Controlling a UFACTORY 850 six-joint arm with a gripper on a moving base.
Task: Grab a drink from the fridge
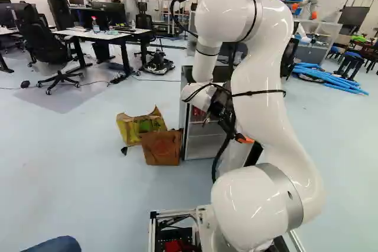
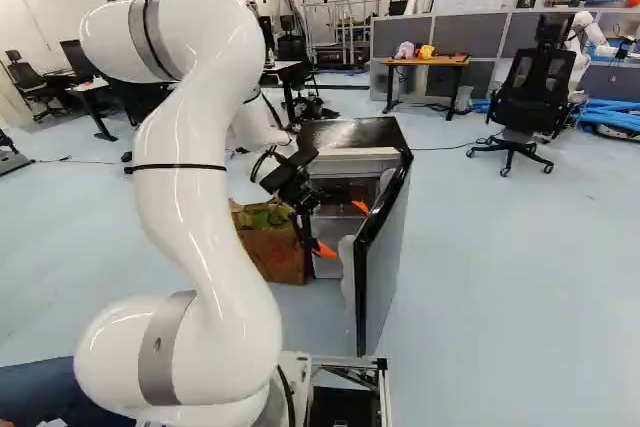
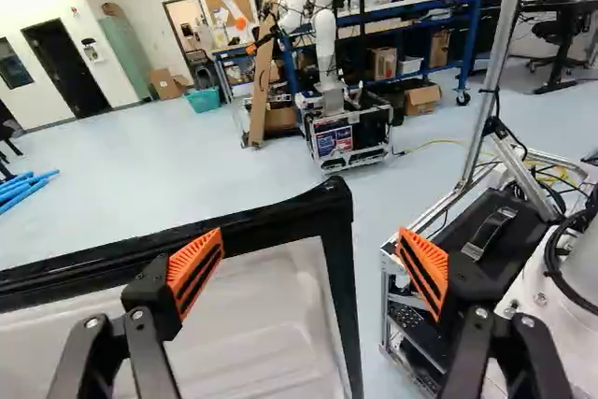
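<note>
The fridge (image 2: pixel 350 133) is standing ahead of my base, its front opening; I judge that I am working on access, before any reaching for a drink. My own base frame (image 2: pixel 345 362) is sitting near the free side of the door (image 2: pixel 386 267), so I should be watching that gap while swinging. The door is hanging well out from the body, its white inner face turning toward me in the wrist view. To widen the way well, I should be pressing that face outward near its free edge, far from the hinge, in a slow arc around it, keeping the pressure light so that the fridge is not skidding or the door rebounding.

A brown cardboard box (image 1: pixel 161 147) is standing beside the fridge, away from the door's swing but close to where my wrist might be dipping. Behind it a yellow-and-brown carton (image 1: pixel 139 127) is leaving less room on that side.

My claw (image 3: pixel 310 235) is gaping wide, orange pads well apart, clamping nothing, the door's upper corner showing ahead between them. One finger could be snagging the black rim as I am backing out.

Something red (image 1: pixel 198 113) is showing inside the fridge; it may be the drink, but I cannot tell for certain.
</note>
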